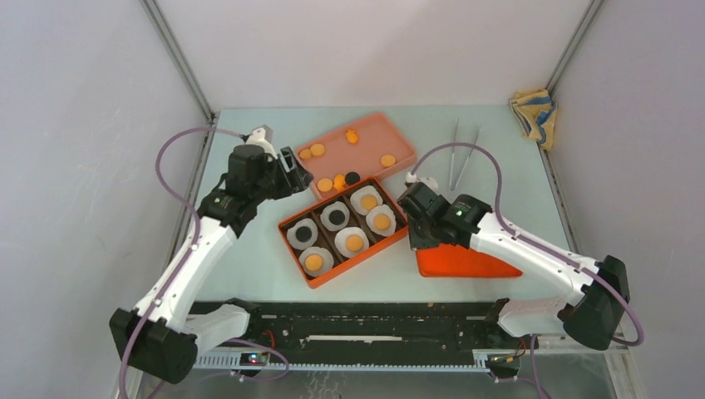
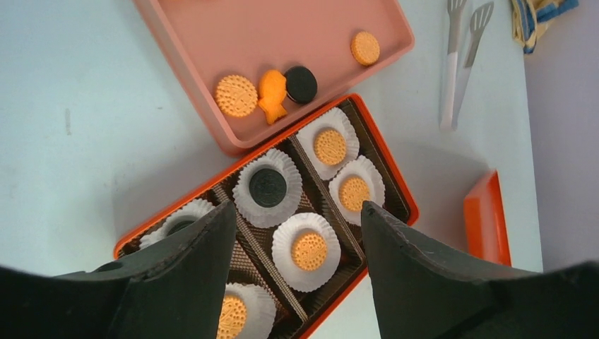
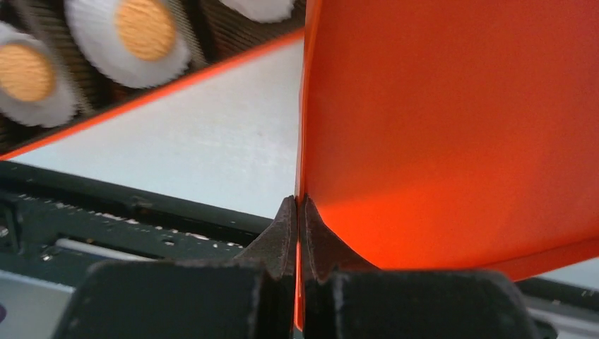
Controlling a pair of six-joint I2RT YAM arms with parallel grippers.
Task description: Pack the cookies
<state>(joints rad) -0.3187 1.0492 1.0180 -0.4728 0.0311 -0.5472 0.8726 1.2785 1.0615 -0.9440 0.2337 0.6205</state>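
Observation:
An orange box (image 1: 366, 259) holds white paper cups with cookies (image 2: 309, 250) in them, most orange and two black (image 2: 268, 187). More loose cookies (image 2: 236, 95) lie in the pink tray (image 1: 370, 137) behind it, among them a black one (image 2: 301, 83). My left gripper (image 2: 298, 206) hovers open above the box, nothing between its fingers. To the right of the box my right gripper (image 3: 298, 201) is shut on the left edge of the orange lid (image 3: 452, 127), which is tilted on the table (image 1: 465, 262).
Metal tongs (image 1: 461, 154) lie behind the right arm, and a yellow-blue cloth (image 1: 534, 115) sits in the far right corner. A black rail (image 1: 357, 320) runs along the near edge of the table.

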